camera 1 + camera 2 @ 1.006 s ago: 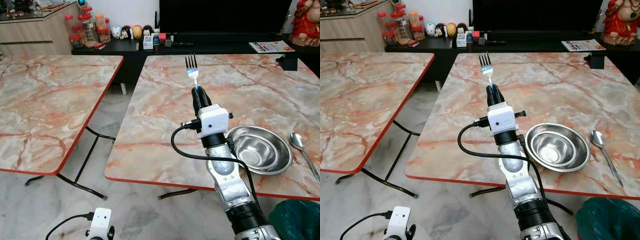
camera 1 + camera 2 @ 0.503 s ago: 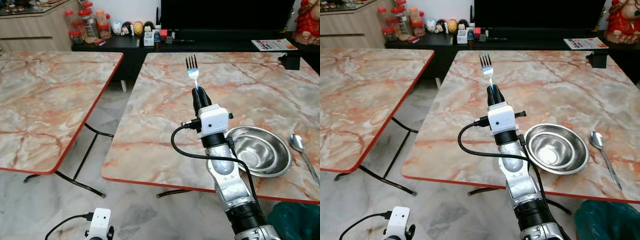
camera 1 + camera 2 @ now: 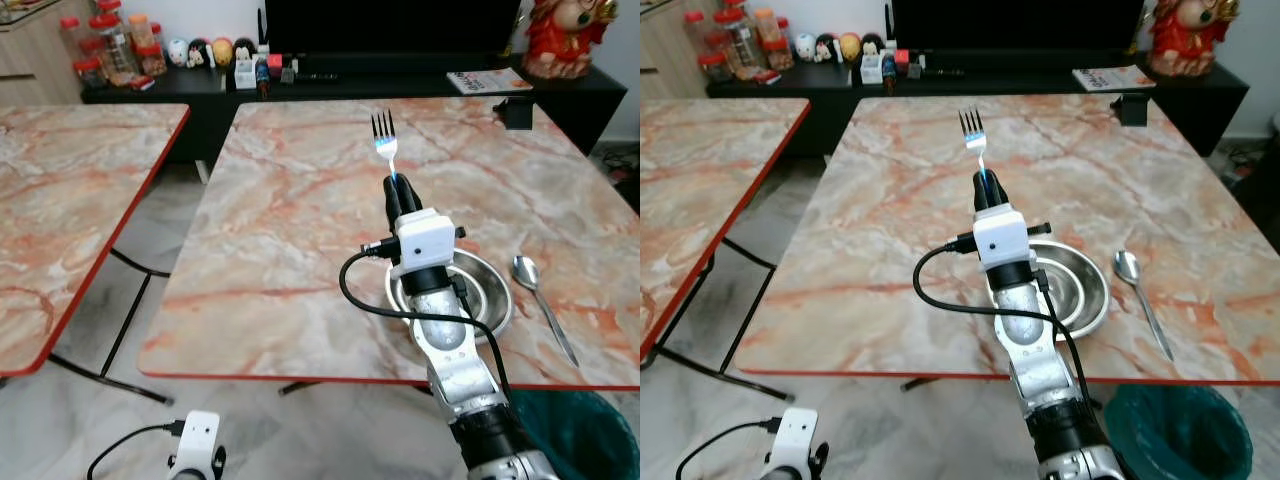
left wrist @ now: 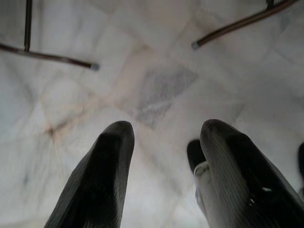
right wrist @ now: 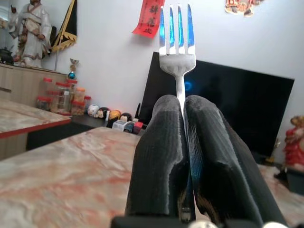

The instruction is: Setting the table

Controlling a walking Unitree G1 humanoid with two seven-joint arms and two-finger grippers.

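My right gripper (image 3: 397, 186) is shut on the handle of a silver fork (image 3: 383, 136), which points upward above the marble table (image 3: 280, 240). In the right wrist view the fork (image 5: 177, 35) rises from between the two black fingers (image 5: 161, 142). A steel bowl (image 3: 482, 290) sits on the table just right of my right arm, partly hidden by it. A spoon (image 3: 538, 300) lies to the right of the bowl. My left gripper (image 4: 164, 156) hangs low over the floor with its fingers (image 4: 107, 166) apart and nothing between them.
A second marble table (image 3: 60, 190) stands at the left across a gap of tiled floor. Behind is a dark TV cabinet (image 3: 330, 75) with jars and figurines. A small black box (image 3: 516, 112) sits at the table's far edge. A teal bin (image 3: 1175, 430) stands at lower right.
The whole view has shifted left, so the camera has moved to the right. The bowl now lies closer behind my right arm. The fork stays held upright.
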